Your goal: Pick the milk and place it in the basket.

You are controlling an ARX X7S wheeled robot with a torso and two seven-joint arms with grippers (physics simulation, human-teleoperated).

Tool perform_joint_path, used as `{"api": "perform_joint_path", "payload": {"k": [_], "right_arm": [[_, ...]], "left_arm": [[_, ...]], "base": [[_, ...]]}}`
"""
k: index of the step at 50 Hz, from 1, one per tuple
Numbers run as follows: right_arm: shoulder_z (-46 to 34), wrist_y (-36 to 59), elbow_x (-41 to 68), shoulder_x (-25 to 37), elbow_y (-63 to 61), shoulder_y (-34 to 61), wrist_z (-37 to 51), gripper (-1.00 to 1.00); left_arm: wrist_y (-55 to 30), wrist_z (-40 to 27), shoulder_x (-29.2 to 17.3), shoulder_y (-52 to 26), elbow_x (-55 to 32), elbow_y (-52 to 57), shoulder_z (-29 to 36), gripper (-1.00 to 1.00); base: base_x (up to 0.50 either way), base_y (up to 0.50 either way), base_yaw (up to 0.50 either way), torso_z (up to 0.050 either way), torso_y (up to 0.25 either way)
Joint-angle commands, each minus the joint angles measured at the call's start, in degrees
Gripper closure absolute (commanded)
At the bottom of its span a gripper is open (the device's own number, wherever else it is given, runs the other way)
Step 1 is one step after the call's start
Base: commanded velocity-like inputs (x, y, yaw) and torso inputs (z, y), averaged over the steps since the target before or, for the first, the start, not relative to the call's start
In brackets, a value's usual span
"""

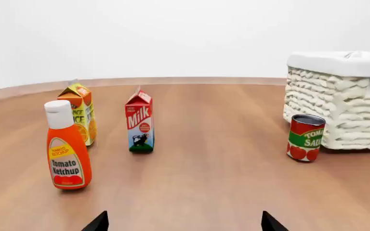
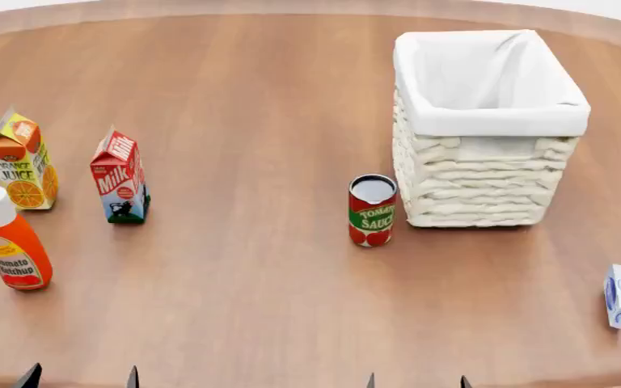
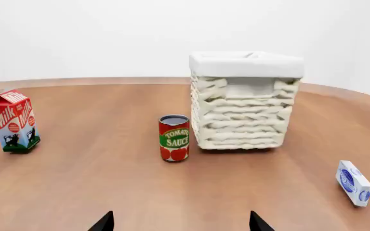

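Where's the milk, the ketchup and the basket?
milk [image 2: 120, 176]: head view, red front panel.
ketchup [image 2: 15, 246]: head view, orange bottle body.
basket [image 2: 481, 182]: head view, woven front wall.

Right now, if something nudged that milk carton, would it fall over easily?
Probably. The milk stands upright, tall on a narrow base, so a high push likely tips it. Its flat sides suggest it won't roll. The table looks smooth, so a low push may slide it.

smooth wood table [image 2: 256, 97]; rough wicker basket [image 2: 483, 190], cloth-lined
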State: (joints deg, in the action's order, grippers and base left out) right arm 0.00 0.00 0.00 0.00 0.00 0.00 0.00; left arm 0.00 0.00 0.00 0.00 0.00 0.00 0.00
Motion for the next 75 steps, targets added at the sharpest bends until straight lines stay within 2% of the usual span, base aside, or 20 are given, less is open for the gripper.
{"api": "perform_joint_path", "payload": {"k": [1,15,16,18,27,32,34,39,40,43,44,47,48,51,52,56,58,60,66,75], "right_arm": [[-1.2,0.1,0.2,0.9,-0.2,-0.1,1.7,-1.0],[-3.9,-0.1,2.2,3.0,0.3,0.0,4.2,-1.0],[-1.1,2.1,5.8,2.1,0.4,0.5,3.9,-1.0],[-3.6,0.9,3.0,3.1,-0.2,0.0,3.7,-1.0],[-4.2,1.9,3.8,4.1,-1.6,0.2,4.9,-1.0],[-3.1,6.0,6.6,5.2,-8.4,0.7,4.6,-1.0],[-2.1,10.2,8.7,6.7,-14.7,1.3,4.2,-1.0],[3.6,20.8,15.7,10.2,-29.7,3.1,5.2,-1.0],[7.0,24.3,19.2,11.7,-35.4,3.8,5.8,-1.0],[11.6,27.0,23.7,13.5,-41.9,4.6,6.5,-1.0],[16.3,30.5,29.2,15.4,-47.1,5.4,7.4,-1.0],[22.1,34.0,35.3,18.0,-52.3,6.1,9.1,-1.0],[26.5,36.0,40.0,19.9,-55.4,6.5,10.6,-1.0],[33.9,38.1,49.3,23.0,-58.9,6.5,13.7,-1.0],[36.4,35.6,54.5,26.9,-59.9,4.7,16.7,-1.0],[37.0,21.7,60.7,38.5,-60.0,-4.4,26.0,-1.0],[37.4,15.3,61.5,41.8,-60.0,-9.1,28.0,-1.0],[38.1,8.5,61.3,44.6,-60.0,-14.5,29.5,-1.0],[38.4,-2.9,59.3,50.6,-59.9,-24.4,33.0,-1.0],[34.1,-7.1,54.2,54.5,-59.6,-27.5,35.2,-1.0]], "left_arm": [[0.0,-1.0,-0.9,0.1,-0.9,0.0,1.1,-1.0],[0.2,-3.4,-3.1,0.1,-2.9,0.0,3.6,-1.0],[-3.3,-1.9,-2.3,1.2,-2.7,5.8,1.8,-1.0],[-0.8,-2.6,-2.2,0.1,-2.2,1.4,2.5,-1.0],[-2.3,-3.9,-3.3,0.0,-3.6,2.7,3.4,-1.0],[-6.3,-4.2,-4.4,-0.3,-4.0,8.4,4.0,-1.0],[-9.2,-4.0,-5.3,-0.7,-4.8,12.8,3.6,-1.0],[-14.8,-4.5,-7.5,-2.6,-7.7,22.5,0.4,-1.0],[-17.7,-4.9,-8.5,-3.9,-9.5,27.0,-1.7,-1.0],[-20.8,-5.3,-10.1,-5.0,-11.6,32.9,-4.3,-1.0],[-23.2,-5.7,-11.3,-5.8,-14.0,37.5,-7.3,-1.0],[-25.7,-6.2,-12.5,-6.5,-17.6,42.2,-11.5,-1.0],[-27.9,-6.7,-13.4,-6.9,-20.8,45.7,-15.0,-1.0],[-30.4,-7.8,-14.6,-7.6,-24.7,49.8,-19.8,-1.0],[-31.7,-8.3,-15.3,-7.9,-27.8,52.1,-23.2,-1.0],[-34.5,-10.1,-17.2,-8.8,-34.7,56.0,-30.5,-1.0],[-35.0,-10.7,-18.4,-8.9,-35.7,57.3,-32.6,-1.0],[-36.4,-12.2,-19.3,-9.5,-40.3,58.4,-36.0,-1.0],[-35.8,-13.0,-20.0,-9.0,-40.9,59.0,-36.2,-1.0],[-34.3,-14.2,-21.2,-7.9,-41.3,59.2,-35.0,-1.0]], "base": [[0.0,0.0,0.0,0.0,0.0],[0.0,0.0,0.0,0.0,0.0],[0.0,0.0,0.0,0.0,0.0],[0.0,0.0,0.0,0.0,0.0],[0.0,0.0,0.0,0.0,0.0],[0.0,0.0,0.0,0.0,0.0],[0.0,0.0,0.0,0.0,0.0],[0.0,0.0,0.0,0.0,0.0],[0.0,0.0,0.0,0.0,0.0],[0.0,0.0,0.0,0.0,0.0],[0.0,0.0,0.0,0.0,0.0],[0.0,0.0,0.0,0.0,0.0],[0.0,0.0,0.0,0.0,0.0],[0.0,0.0,0.0,0.0,0.0],[0.0,0.0,0.0,0.0,0.0],[0.0,0.0,0.0,0.0,0.0],[0.0,0.0,0.0,0.0,0.0],[0.0,0.0,0.0,0.0,0.0],[0.0,0.0,0.0,0.0,0.0],[0.0,0.26,0.0,0.0,0.0]]}}
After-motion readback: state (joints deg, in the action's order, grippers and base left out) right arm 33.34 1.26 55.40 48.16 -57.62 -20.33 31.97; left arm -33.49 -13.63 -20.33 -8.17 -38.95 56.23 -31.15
